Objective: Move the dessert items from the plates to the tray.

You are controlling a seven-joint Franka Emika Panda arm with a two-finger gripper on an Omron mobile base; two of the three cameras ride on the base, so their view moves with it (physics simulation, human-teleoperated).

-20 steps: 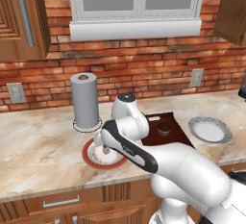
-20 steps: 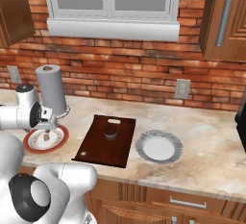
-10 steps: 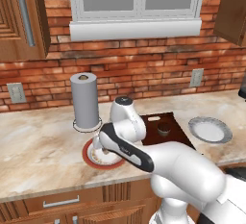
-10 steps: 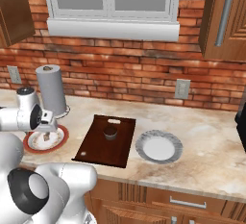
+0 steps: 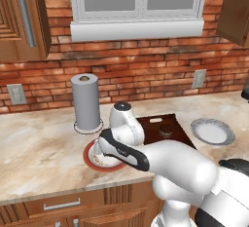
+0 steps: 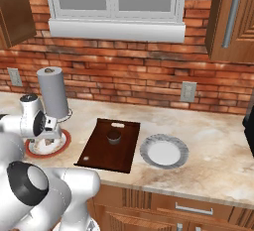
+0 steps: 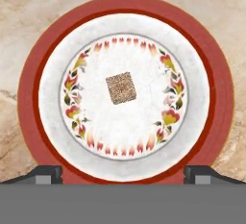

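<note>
- Red-rimmed plate (image 7: pixel 218 98): smooth glazed ceramic look, with a painted flower ring at the centre of the hand view.
- Pale tan dessert piece (image 7: pixel 120 88): grainy, speckled, matt.
- Tabletop (image 5: pixel 39 158): polished beige marble with veins.
- Tray (image 6: pixel 96 153): dark reddish-brown wood, faint sheen.
- Dark brown cupcake (image 6: pixel 114 136): matt.
- Grey-white plate (image 6: pixel 164 152): smooth, dull, patterned rim.
- Paper-towel roll (image 5: pixel 86 101): plain matt grey.
- Wall (image 5: pixel 146 70): rough red brick.
- Cabinet (image 5: pixel 19 19): varnished wood, brushed metal handle, upper left.
</note>
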